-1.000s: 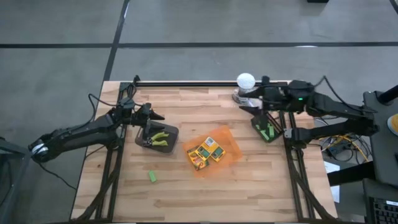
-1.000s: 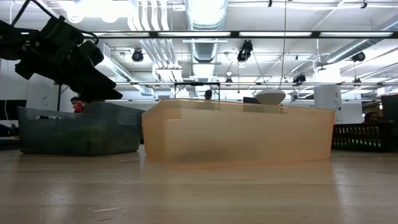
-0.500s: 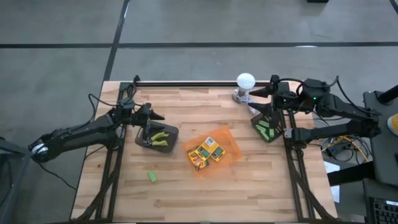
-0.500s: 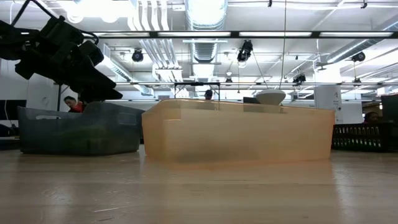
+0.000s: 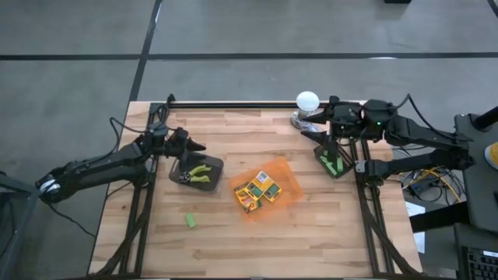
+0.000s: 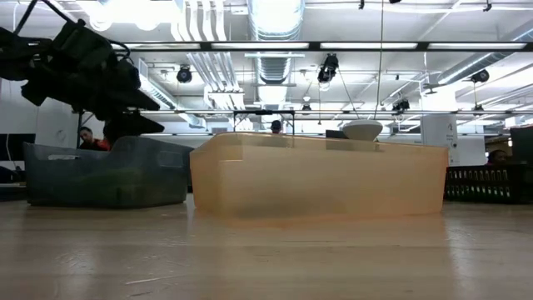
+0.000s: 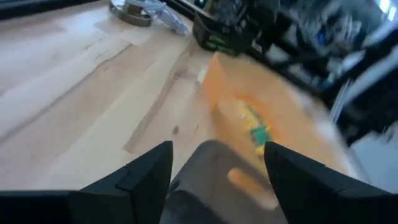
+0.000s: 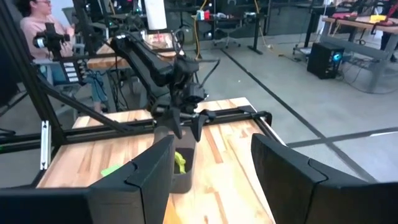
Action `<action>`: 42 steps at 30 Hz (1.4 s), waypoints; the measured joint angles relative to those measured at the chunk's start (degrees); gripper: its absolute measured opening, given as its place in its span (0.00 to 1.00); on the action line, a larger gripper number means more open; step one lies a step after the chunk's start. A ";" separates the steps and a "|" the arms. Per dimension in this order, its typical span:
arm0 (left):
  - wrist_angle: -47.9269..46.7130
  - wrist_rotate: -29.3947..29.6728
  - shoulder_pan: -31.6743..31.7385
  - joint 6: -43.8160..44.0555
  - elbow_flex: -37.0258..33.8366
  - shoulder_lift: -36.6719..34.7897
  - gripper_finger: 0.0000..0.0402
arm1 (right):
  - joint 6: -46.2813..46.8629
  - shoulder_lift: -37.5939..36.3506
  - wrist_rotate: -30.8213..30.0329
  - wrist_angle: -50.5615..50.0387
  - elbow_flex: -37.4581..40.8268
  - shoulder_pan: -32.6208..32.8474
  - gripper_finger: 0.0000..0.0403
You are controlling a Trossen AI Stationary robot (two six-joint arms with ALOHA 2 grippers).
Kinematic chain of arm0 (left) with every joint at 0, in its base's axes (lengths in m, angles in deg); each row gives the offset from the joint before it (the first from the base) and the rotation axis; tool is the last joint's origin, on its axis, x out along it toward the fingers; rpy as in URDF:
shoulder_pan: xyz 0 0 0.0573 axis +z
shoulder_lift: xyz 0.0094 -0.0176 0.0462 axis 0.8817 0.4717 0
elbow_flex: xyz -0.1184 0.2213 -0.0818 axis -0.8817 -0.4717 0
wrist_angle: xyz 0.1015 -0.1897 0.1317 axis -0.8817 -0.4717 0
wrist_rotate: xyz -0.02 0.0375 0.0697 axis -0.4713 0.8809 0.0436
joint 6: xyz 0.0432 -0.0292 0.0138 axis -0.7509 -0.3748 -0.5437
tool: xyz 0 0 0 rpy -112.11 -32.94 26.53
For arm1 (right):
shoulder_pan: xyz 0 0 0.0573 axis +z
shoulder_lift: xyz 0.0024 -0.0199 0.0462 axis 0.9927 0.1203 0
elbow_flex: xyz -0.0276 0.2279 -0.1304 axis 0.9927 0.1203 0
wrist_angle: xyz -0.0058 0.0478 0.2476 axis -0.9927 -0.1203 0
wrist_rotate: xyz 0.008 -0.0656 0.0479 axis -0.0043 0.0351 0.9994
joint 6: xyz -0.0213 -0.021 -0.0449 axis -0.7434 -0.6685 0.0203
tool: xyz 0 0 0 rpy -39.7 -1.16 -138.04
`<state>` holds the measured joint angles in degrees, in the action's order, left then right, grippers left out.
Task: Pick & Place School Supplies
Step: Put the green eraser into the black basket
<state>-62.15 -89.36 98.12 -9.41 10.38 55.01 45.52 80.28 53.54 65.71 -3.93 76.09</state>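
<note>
High view: the left gripper [image 5: 189, 147] is held just over the gray bin [image 5: 196, 171], fingers spread apart, likely ready to reach in. One yellow-green tool is counted right below it. Several crayon boxes [image 5: 257, 190] lie in the orange tray [image 5: 288, 183], one green piece [image 5: 190, 221] farther off. The right gripper [image 5: 320, 118], empty and apart, waits above a second bin [image 5: 334, 159].

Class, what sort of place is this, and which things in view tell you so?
Probably a robotics lab or workshop: exposed ceiling ducts, a bare concrete floor, and a wooden table with two robot arms.
</note>
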 joint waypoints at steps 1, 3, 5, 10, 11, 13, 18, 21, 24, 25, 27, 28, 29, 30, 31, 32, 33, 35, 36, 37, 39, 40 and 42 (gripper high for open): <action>0.68 0.04 0.00 2.94 0.00 -0.02 0.65 | -0.04 0.37 0.00 0.00 0.00 0.00 0.51; 1.47 0.08 0.00 7.30 0.00 -0.04 0.65 | -0.07 1.25 0.02 0.02 0.00 0.00 0.51; 1.82 0.10 0.00 10.05 0.00 -0.04 0.65 | -0.05 2.25 0.01 0.01 0.00 0.00 0.51; 2.09 1.04 0.00 11.19 0.00 -0.43 0.65 | -0.09 5.00 0.02 0.02 0.00 0.00 0.51; 2.17 1.13 0.00 11.24 0.00 -0.48 0.65 | -0.13 5.68 0.02 0.02 0.00 0.00 0.51; 1.94 1.16 0.00 12.23 0.00 -0.53 0.65 | -0.28 7.05 0.01 0.00 0.00 0.00 0.51; 1.76 -0.19 -0.02 13.50 0.00 -0.75 0.65 | -0.28 10.97 0.02 0.04 0.00 0.00 0.51; 1.83 -0.23 -0.02 13.72 0.00 -0.78 0.65 | -0.24 13.70 0.00 0.04 0.00 0.00 0.51; 1.87 -0.23 -0.02 15.31 0.00 -0.78 0.65 | -0.28 16.73 0.00 0.06 0.00 0.00 0.51; 1.83 -0.21 -0.02 15.65 0.00 -0.78 0.65 | -0.27 17.77 0.01 0.08 0.00 0.00 0.51; 1.84 -0.17 -0.02 16.21 0.00 -0.78 0.65 | -0.90 20.13 -0.02 0.97 0.03 0.00 0.51; 1.85 -0.15 -0.01 16.50 0.00 -0.78 0.65 | -1.73 21.35 -0.04 2.24 0.04 0.00 0.51; 1.84 -0.06 -0.02 17.04 0.00 -0.78 0.65 | -2.03 22.47 -0.04 3.22 0.04 -0.01 0.51; 1.81 0.06 -0.02 17.91 0.00 -0.78 0.65 | -2.10 23.55 -0.04 3.84 0.04 -0.02 0.51; 1.85 0.37 -0.02 19.15 0.00 -0.78 0.65 | -2.44 24.52 -0.06 4.82 0.04 0.00 0.51; 1.85 0.63 -0.02 20.41 0.00 -0.78 0.65 | -2.95 25.57 -0.07 6.29 0.04 0.00 0.51; 1.81 0.94 0.00 21.55 0.00 -0.78 0.65 | -3.61 26.46 -0.05 7.82 0.04 0.00 0.51; 1.87 1.03 0.00 22.98 0.00 -0.78 0.65 | -4.88 28.03 -0.05 10.82 0.04 0.00 0.51; 1.88 1.06 0.00 23.43 0.00 -0.78 0.65 | -5.52 28.62 -0.06 12.54 0.03 0.00 0.51; 1.89 1.18 0.00 23.83 0.00 -0.78 0.65 | -5.81 29.09 -0.06 13.53 -0.09 0.00 0.51; 1.92 1.69 0.00 25.56 0.00 -0.78 0.65 | -6.64 30.01 -0.07 14.46 -1.00 0.00 0.51; 1.96 2.44 0.00 26.92 0.00 -0.78 0.65 | -7.30 30.28 -0.07 14.71 -1.68 0.00 0.51; 2.03 4.96 -0.02 30.85 0.07 -0.80 0.65 | -9.13 30.58 -0.08 14.58 -3.08 0.00 0.51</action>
<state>-60.12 -84.39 98.10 21.44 10.45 54.22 36.39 110.86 53.46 80.29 -7.02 76.09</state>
